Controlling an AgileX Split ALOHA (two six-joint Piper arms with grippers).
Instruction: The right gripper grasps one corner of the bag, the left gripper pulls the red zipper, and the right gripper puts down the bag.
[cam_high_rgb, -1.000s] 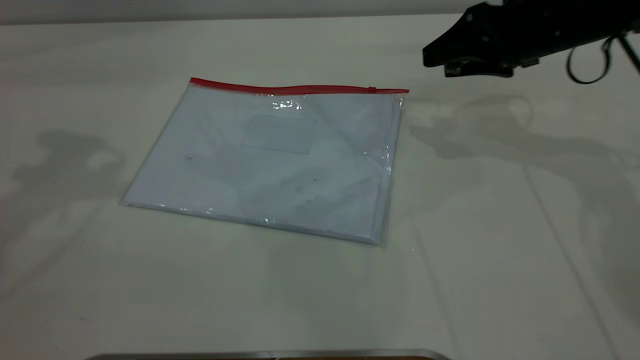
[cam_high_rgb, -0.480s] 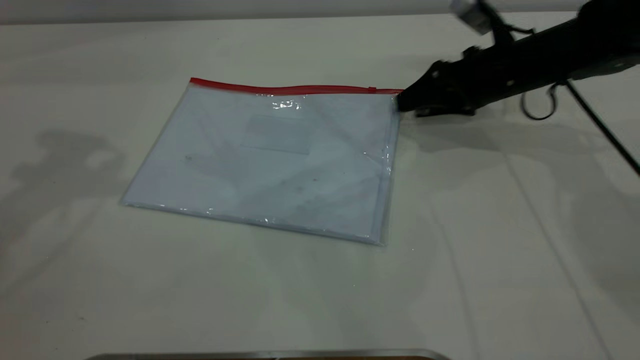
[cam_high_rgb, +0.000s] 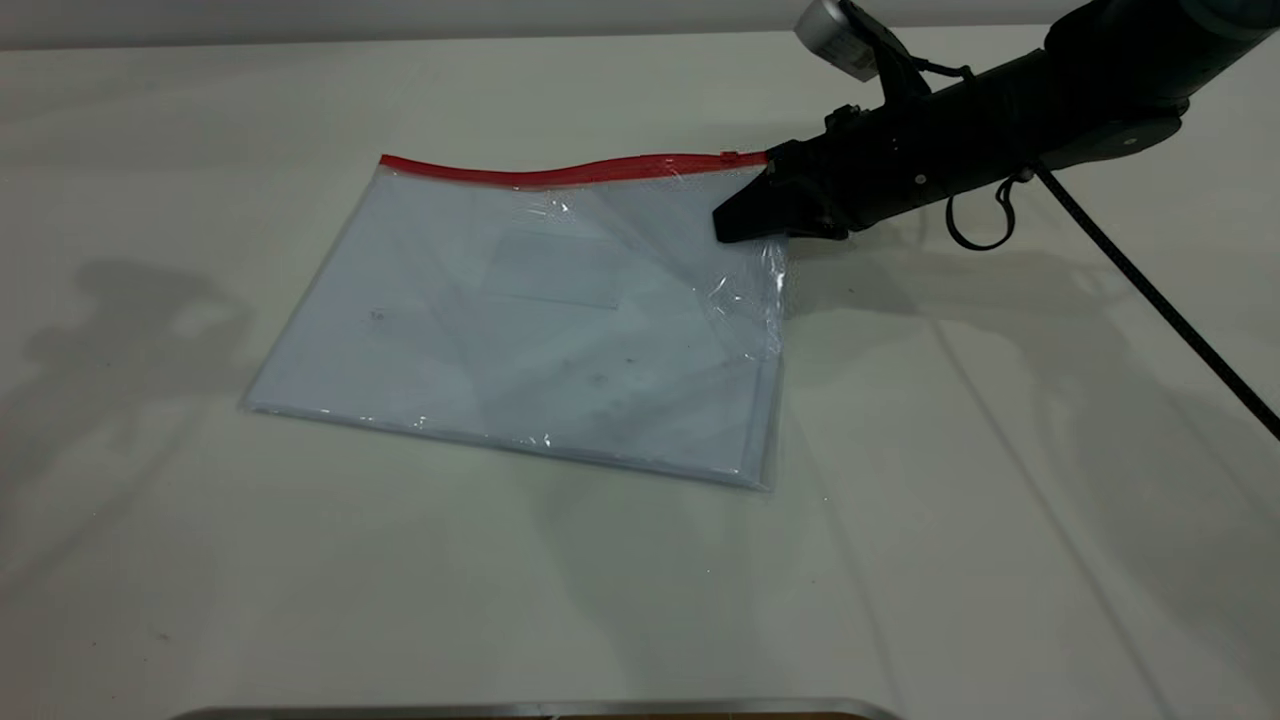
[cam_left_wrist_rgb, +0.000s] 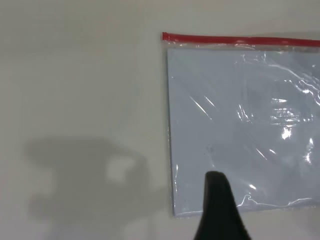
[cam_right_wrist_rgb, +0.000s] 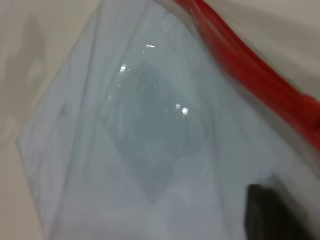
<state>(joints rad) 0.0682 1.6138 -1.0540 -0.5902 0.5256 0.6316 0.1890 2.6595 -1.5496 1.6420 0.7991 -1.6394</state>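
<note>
The bag (cam_high_rgb: 520, 320), a clear pouch with white sheets inside, lies flat on the white table (cam_high_rgb: 1000, 500). The red zipper (cam_high_rgb: 560, 173) runs along its far edge, with its small slider (cam_high_rgb: 728, 156) near the right end. My right gripper (cam_high_rgb: 735, 225) reaches in from the right and sits on the corner of the bag (cam_high_rgb: 746, 165), which is lifted and buckled, with crinkled plastic (cam_high_rgb: 750, 290) below it. The right wrist view shows the red zipper (cam_right_wrist_rgb: 250, 75) close up. My left gripper (cam_left_wrist_rgb: 217, 210) hovers over the bag's near left corner (cam_left_wrist_rgb: 177, 212), apart from it; it is outside the exterior view.
The right arm's black cable (cam_high_rgb: 1150, 290) trails across the table to the right. A metal edge (cam_high_rgb: 540, 710) runs along the table's front.
My right gripper came down from the upper right to the bag's right corner and pushed leftward onto it. The corner rose and buckled, and the red strip's right end shifted left.
</note>
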